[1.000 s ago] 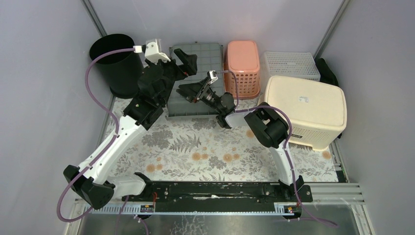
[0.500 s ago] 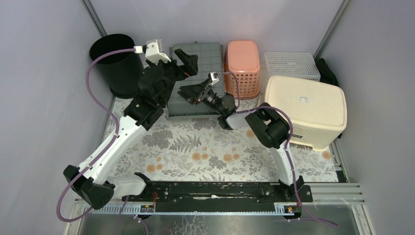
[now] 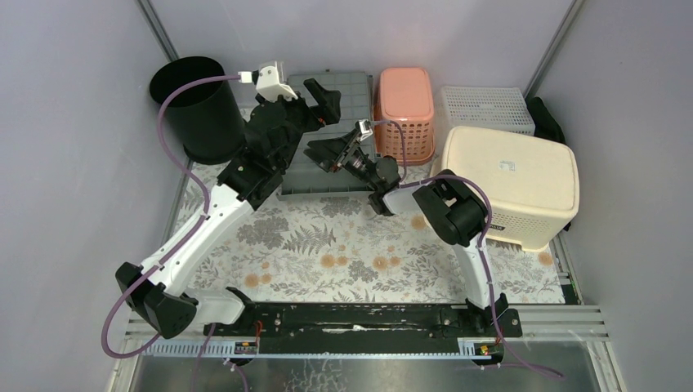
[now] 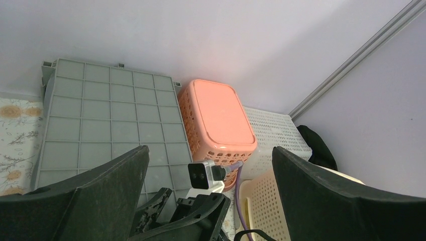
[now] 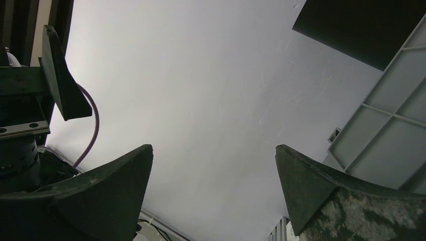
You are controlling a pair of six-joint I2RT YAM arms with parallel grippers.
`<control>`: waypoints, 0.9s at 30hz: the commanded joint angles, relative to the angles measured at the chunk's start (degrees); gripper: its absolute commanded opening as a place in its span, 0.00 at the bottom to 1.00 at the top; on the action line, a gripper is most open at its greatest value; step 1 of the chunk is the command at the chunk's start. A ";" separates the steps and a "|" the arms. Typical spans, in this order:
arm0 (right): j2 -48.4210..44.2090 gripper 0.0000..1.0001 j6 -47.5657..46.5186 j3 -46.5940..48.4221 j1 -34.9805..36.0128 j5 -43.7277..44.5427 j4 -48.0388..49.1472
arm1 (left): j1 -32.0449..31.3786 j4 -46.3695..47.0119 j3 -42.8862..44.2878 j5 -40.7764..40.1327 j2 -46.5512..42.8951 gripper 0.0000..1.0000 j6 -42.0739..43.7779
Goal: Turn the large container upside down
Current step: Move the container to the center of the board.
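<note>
A black bin [image 3: 196, 102] stands at the far left. Just right of it, the left arm stretches far across the bench [image 3: 327, 245]. The left claw [image 3: 320, 102] is spread wide and empty above the far part of the grey crate [image 3: 357, 94].

I take the crate to be the large container, since both claws hang over it. It lies at the far middle of the bench by the back wall, between the bin and a pink basket [image 3: 403, 110]. Its ribbed base faces up, so it looks already turned over.

It is stiff moulded plastic, probably light for its bulk but broad and awkward. Held by one claw it would likely swing, so the two long side rims, one per claw, look like the safest holds. The smooth ribs may slip.

The right arm folds in from the right. The right claw [image 3: 320, 155] is also wide apart and empty over the crate's near part, and it is tilted so that its camera sees mostly wall.
</note>
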 commanded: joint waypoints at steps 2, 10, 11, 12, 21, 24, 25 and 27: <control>-2.49 1.00 0.17 2.50 -0.59 0.24 5.70 | -0.44 1.64 1.75 -0.33 -0.47 1.00 0.32; -2.15 0.99 0.67 3.06 -0.94 -0.27 5.82 | -0.48 2.08 1.67 -0.60 -0.35 1.00 0.22; -2.11 0.99 0.70 2.95 -1.02 -0.24 5.85 | -0.46 2.21 1.56 -0.68 -0.34 1.00 0.31; -1.93 0.99 0.66 3.01 -1.03 -0.21 5.84 | -0.46 2.21 1.53 -0.83 -0.25 1.00 0.33; -2.51 0.99 0.44 1.92 -1.45 -0.94 5.82 | -0.45 4.20 -1.01 -0.81 -1.07 1.00 -0.51; -2.84 0.99 0.36 1.31 -1.64 -1.06 5.86 | -0.50 4.49 -1.21 -0.65 -1.03 1.00 -0.77; -2.86 1.00 0.34 1.21 -1.65 -1.00 5.90 | -0.46 4.46 -1.21 -0.61 -0.87 1.00 -0.73; -3.06 0.99 0.17 1.05 -1.65 -1.01 5.88 | -0.49 4.49 -1.12 -0.52 -0.94 1.00 -0.81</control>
